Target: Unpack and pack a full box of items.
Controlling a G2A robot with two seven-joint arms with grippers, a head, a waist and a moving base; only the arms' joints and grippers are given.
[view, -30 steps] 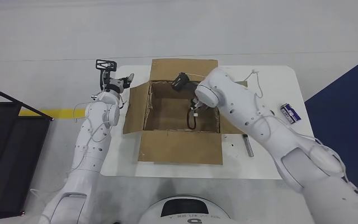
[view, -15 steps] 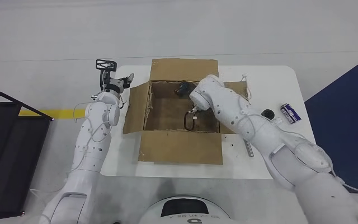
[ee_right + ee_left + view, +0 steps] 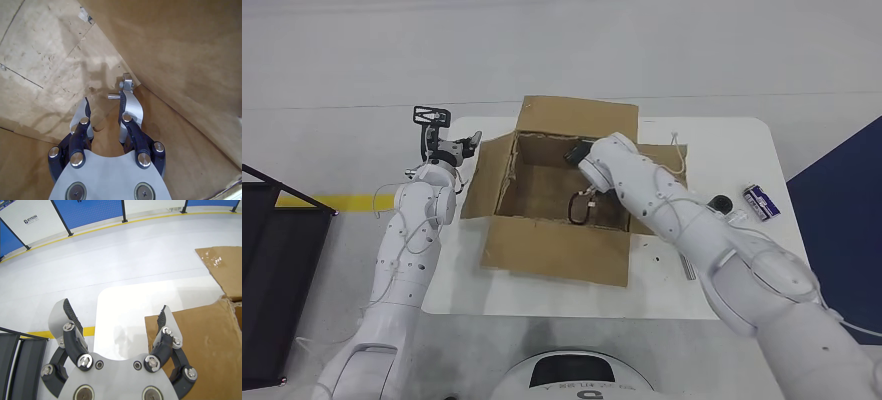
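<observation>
An open cardboard box (image 3: 554,250) stands slightly askew in the middle of the white table (image 3: 472,290). My right arm goes down into it, and the right gripper (image 3: 580,207) hangs low near the box's right wall. In the right wrist view the right gripper (image 3: 105,101) is open over the box floor (image 3: 37,56). A small metal fitting with a pin (image 3: 126,84) lies in the floor corner, just past one fingertip. My left gripper (image 3: 115,304) is open and holds nothing above the table's far left corner (image 3: 132,291), beside the box's left flap (image 3: 198,342). It is also in the top view, left gripper (image 3: 449,150).
Right of the box lie a small blue-and-white pack (image 3: 762,201), a black round object (image 3: 722,203) and a thin metal rod (image 3: 687,265). A black rack (image 3: 272,250) stands on the floor left of the table.
My right arm has gone deeper into the box and shifted left. The box has turned and slid slightly toward the far side. The left arm has kept still.
</observation>
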